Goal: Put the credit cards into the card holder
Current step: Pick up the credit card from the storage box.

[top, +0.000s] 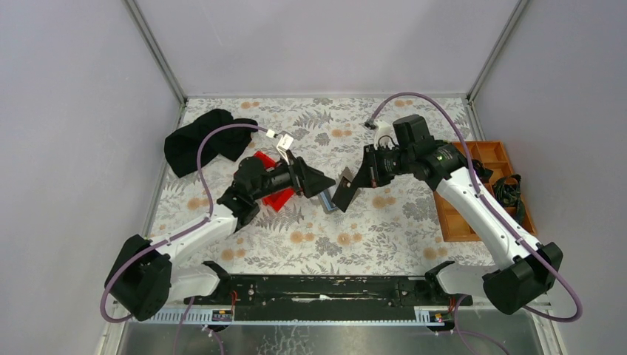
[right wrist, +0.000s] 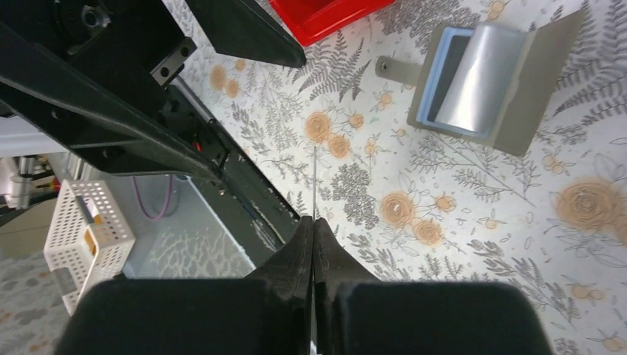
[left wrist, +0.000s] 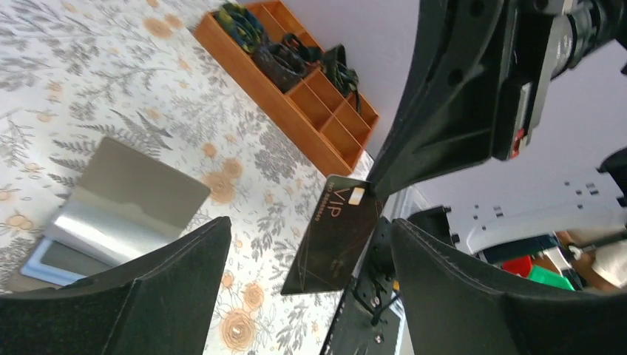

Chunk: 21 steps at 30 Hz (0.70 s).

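Observation:
My right gripper (top: 355, 177) is shut on a dark card (top: 341, 196) marked VIP and holds it above the table's middle. In the left wrist view the dark card (left wrist: 336, 233) hangs between my open left gripper's (left wrist: 309, 225) fingers, touching neither. In the right wrist view the right gripper (right wrist: 314, 222) pinches the card (right wrist: 314, 181), seen edge-on. The grey card holder (left wrist: 126, 196) lies open on the table, a light blue card (left wrist: 44, 259) showing at its edge. The holder also shows in the right wrist view (right wrist: 517, 89). My left gripper (top: 333, 180) is empty.
A red bin (top: 281, 198) sits under the left arm and shows in the right wrist view (right wrist: 325, 15). An orange compartment tray (top: 451, 222) with dark straps stands at the right edge. A black cloth (top: 203, 140) lies at the back left.

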Each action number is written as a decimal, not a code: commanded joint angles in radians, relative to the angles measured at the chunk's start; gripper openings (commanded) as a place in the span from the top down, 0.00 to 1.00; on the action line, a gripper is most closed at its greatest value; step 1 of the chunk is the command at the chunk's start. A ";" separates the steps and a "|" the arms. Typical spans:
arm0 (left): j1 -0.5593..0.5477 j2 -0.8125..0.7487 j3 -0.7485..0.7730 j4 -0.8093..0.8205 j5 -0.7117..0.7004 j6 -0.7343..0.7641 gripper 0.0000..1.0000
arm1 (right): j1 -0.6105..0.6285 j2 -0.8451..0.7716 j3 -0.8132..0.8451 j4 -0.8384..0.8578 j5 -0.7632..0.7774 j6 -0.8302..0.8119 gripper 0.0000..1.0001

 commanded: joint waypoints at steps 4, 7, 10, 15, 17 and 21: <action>0.010 0.042 -0.028 0.121 0.214 -0.041 0.18 | -0.035 -0.025 -0.018 0.051 -0.173 0.068 1.00; 0.010 0.051 -0.032 0.123 0.230 -0.043 0.19 | -0.043 -0.026 -0.030 0.074 -0.208 0.087 1.00; 0.011 0.064 -0.035 0.147 0.256 -0.060 0.21 | -0.049 -0.022 -0.041 0.087 -0.237 0.095 1.00; 0.014 0.112 -0.026 0.190 0.320 -0.092 0.28 | -0.052 -0.012 -0.061 0.118 -0.284 0.114 1.00; 0.016 0.132 -0.021 0.209 0.346 -0.108 0.30 | -0.051 -0.006 -0.062 0.125 -0.294 0.117 1.00; 0.019 0.158 -0.023 0.240 0.373 -0.127 0.35 | -0.053 0.008 -0.059 0.134 -0.311 0.123 1.00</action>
